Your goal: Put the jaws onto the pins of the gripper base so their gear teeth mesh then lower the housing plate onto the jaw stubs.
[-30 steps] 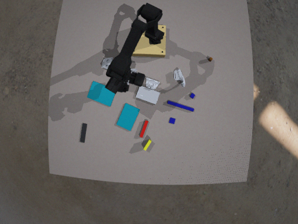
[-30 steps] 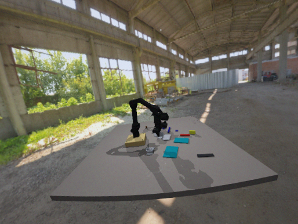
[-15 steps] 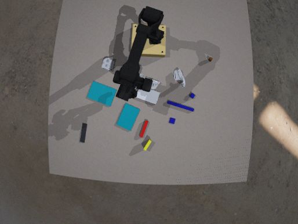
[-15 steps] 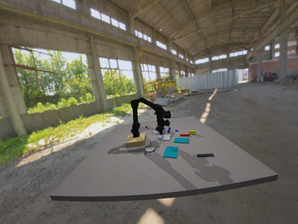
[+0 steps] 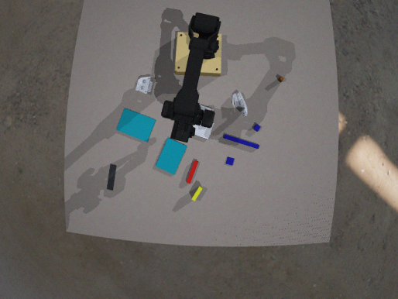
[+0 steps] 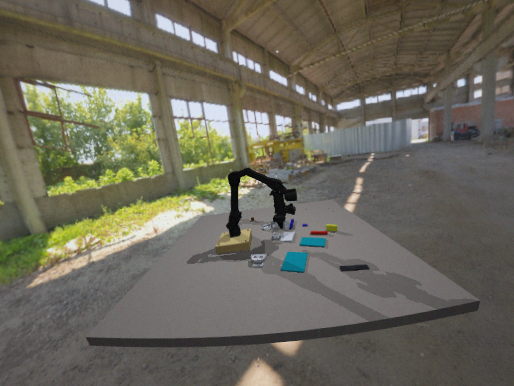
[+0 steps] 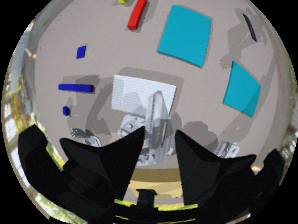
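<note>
My gripper (image 5: 180,134) (image 6: 280,221) (image 7: 160,131) is shut on one pale grey jaw (image 7: 156,114), holding it above the table with its long tapered part pointing away from the arm in the wrist view. The gripper base (image 5: 205,131) (image 6: 288,236) (image 7: 125,95), a white ribbed block with a grey bracket, lies below and beside the held jaw; the arm partly hides it from above. The other jaw (image 5: 239,103) (image 7: 83,136) lies apart on the table. The small housing plate (image 5: 144,85) (image 6: 258,259) (image 7: 229,149) lies on the opposite side. The pins are too small to tell.
Two teal plates (image 5: 136,125) (image 5: 171,156) lie near the base. A red bar (image 5: 192,172), a yellow block (image 5: 197,193), a long blue bar (image 5: 241,141), two blue cubes (image 5: 257,127) (image 5: 230,161), a black bar (image 5: 111,177) and a small brown piece (image 5: 281,79) lie around.
</note>
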Controlling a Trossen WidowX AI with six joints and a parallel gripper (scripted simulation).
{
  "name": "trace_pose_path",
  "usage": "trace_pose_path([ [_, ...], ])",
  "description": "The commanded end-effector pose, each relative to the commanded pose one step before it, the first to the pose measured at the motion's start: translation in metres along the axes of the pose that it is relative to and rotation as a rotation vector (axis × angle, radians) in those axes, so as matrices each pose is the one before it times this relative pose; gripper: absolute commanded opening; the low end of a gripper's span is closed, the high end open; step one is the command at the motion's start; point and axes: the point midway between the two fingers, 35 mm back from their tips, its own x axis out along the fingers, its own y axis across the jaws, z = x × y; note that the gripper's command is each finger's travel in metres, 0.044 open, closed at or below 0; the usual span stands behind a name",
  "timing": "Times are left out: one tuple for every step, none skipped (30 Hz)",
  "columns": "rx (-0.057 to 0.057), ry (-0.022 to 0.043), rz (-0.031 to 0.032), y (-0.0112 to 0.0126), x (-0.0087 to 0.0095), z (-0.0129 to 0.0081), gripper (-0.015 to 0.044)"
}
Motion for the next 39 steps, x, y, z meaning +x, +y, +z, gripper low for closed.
trace_pose_path([
  [0.0003,0.00118,0.00281,0.00503,-0.00005,0.00236,0.0134],
  [0.0000,0.00000,0.00000,0.00000,0.00000,0.00000,0.0134],
  [0.0000,0.00000,0.00000,0.00000,0.00000,0.00000,0.0134],
  [0.0000,0.00000,0.00000,0.00000,0.00000,0.00000,0.0134],
  [0.0000,0.00000,0.00000,0.00000,0.00000,0.00000,0.0134],
  [0.0000,0.00000,0.00000,0.00000,0.00000,0.00000,0.0134],
  [0.0000,0.00000,0.00000,0.00000,0.00000,0.00000,0.0134],
  [0.0000,0.00000,0.00000,0.00000,0.00000,0.00000,0.0134],
  [0.0000,0.00000,0.00000,0.00000,0.00000,0.00000,0.0134],
  [0.0000,0.00000,0.00000,0.00000,0.00000,0.00000,0.0134],
  [0.0000,0.00000,0.00000,0.00000,0.00000,0.00000,0.0134],
  [0.0000,0.00000,0.00000,0.00000,0.00000,0.00000,0.0134],
  [0.0000,0.00000,0.00000,0.00000,0.00000,0.00000,0.0134],
  [0.0000,0.00000,0.00000,0.00000,0.00000,0.00000,0.0134],
  [0.0000,0.00000,0.00000,0.00000,0.00000,0.00000,0.0134],
  [0.0000,0.00000,0.00000,0.00000,0.00000,0.00000,0.0134],
  [0.0000,0.00000,0.00000,0.00000,0.00000,0.00000,0.0134],
  [0.0000,0.00000,0.00000,0.00000,0.00000,0.00000,0.0134],
  [-0.0040,0.00000,0.00000,0.00001,-0.00001,0.00001,0.0134],
  [-0.0100,0.00000,0.00001,0.00003,-0.00002,0.00002,0.0134],
  [-0.0040,0.00000,0.00000,0.00001,-0.00001,0.00001,0.0134],
  [0.0000,0.00000,0.00000,0.00000,0.00000,0.00000,0.0134],
  [0.0000,0.00000,0.00000,0.00000,0.00000,0.00000,0.0134],
  [0.0000,0.00000,0.00000,0.00000,0.00000,0.00000,0.0134],
  [0.0000,0.00000,0.00000,0.00000,0.00000,0.00000,0.0134],
  [0.0000,0.00000,0.00000,0.00000,0.00000,0.00000,0.0134],
  [0.0000,0.00000,0.00000,0.00000,0.00000,0.00000,0.0134],
  [0.0000,0.00000,0.00000,0.00000,0.00000,0.00000,0.0134],
  [0.0000,0.00000,0.00000,0.00000,0.00000,0.00000,0.0134],
  [0.0000,0.00000,0.00000,0.00000,0.00000,0.00000,0.0134],
  [0.0000,-0.00002,0.00004,0.00045,0.00000,0.00020,0.0134],
  [0.0000,-0.00005,0.00012,0.00136,-0.00001,0.00058,0.0134],
  [0.0000,-0.00007,0.00018,0.00205,-0.00001,0.00086,0.0134],
  [0.0000,-0.00004,0.00012,0.00137,0.00000,0.00057,0.0134],
  [0.0000,-0.00001,0.00004,0.00046,0.00000,0.00019,0.0134],
  [0.0000,0.00000,0.00000,0.00000,0.00000,0.00000,0.0134],
  [0.0000,0.00000,0.00000,0.00000,0.00000,0.00000,0.0134],
  [0.0000,0.00000,0.00000,0.00000,0.00000,0.00000,0.0134],
  [0.0000,0.00000,0.00000,0.00000,0.00000,0.00000,0.0134],
])
